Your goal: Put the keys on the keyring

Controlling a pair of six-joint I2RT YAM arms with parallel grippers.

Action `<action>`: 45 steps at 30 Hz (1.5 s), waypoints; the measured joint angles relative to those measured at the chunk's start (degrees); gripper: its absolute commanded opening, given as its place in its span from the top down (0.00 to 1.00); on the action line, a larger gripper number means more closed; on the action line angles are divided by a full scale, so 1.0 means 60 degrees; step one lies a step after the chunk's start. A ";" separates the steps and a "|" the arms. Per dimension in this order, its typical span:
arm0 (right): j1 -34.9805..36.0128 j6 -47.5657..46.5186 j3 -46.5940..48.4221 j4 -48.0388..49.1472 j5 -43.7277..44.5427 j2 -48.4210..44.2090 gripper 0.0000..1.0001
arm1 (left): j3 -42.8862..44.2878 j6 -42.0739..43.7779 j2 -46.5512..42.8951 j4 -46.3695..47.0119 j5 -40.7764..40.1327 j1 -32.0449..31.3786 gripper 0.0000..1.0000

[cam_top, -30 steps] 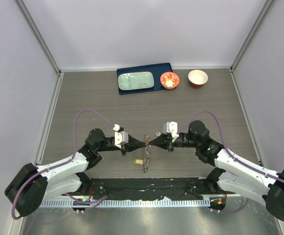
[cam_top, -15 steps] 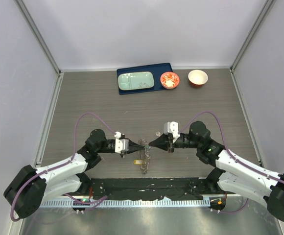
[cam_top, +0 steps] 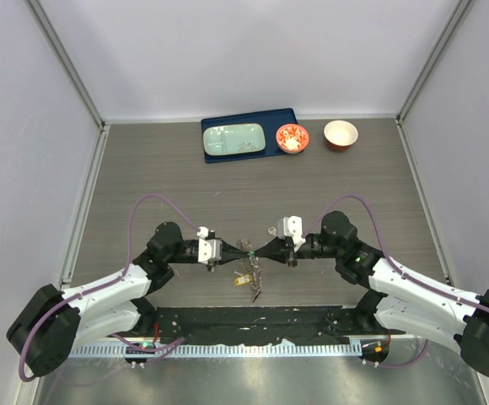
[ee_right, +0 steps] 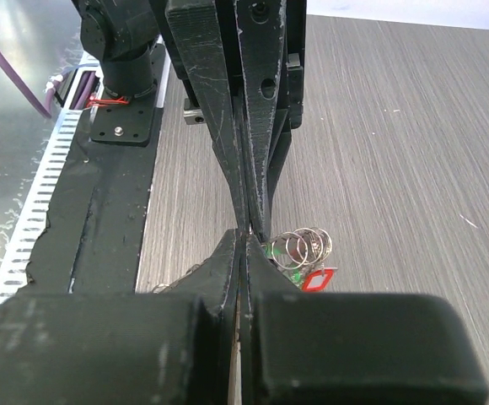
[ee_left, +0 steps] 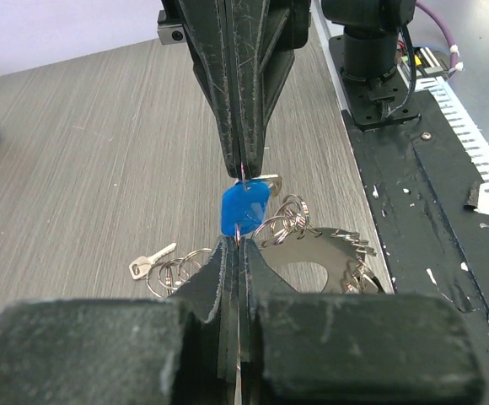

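Over the middle of the table my left gripper [cam_top: 244, 250] and right gripper [cam_top: 259, 251] meet tip to tip, both shut. In the left wrist view a thin wire ring runs between the two pairs of tips, and a blue-headed key [ee_left: 244, 211] hangs on it. My left gripper [ee_left: 239, 242] pinches its near side and the right gripper [ee_left: 243, 171] its far side. Just beneath lies the flat grey keyring [ee_left: 339, 272] with its jagged rim, among small split rings [ee_left: 288, 215]. A silver key [ee_left: 153, 258] lies to the left. The right wrist view shows a red tag [ee_right: 316, 280].
At the back stands a blue tray [cam_top: 287, 116] holding a pale green plate [cam_top: 234, 139]. A red-and-white bowl [cam_top: 292, 137] and a red bowl [cam_top: 341, 134] with a white inside stand beside it. A black mat [cam_top: 253, 322] runs along the near edge.
The two grippers have come closer together until their tips almost touch. The bunch of keys below them has shifted a little to the right and nearer.
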 measured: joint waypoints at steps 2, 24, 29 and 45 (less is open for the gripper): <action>0.0015 -0.0080 -0.0004 0.0000 0.0051 0.0011 0.99 | 0.0000 -0.0022 0.0000 0.0004 0.0004 0.0007 1.00; 0.0117 -0.0299 -0.0200 -0.0098 0.0397 -0.0153 0.99 | -0.0302 -0.2098 0.0627 0.1851 0.0066 0.0142 1.00; 0.0164 -0.0262 -0.0350 -0.0095 0.0561 -0.0331 0.99 | -0.0302 -0.2251 0.0627 0.1923 0.0069 0.0149 1.00; 0.0182 -0.0222 -0.0408 0.0204 0.0765 -0.0270 0.99 | -0.0302 -0.2259 0.0630 0.1916 0.0390 0.0149 1.00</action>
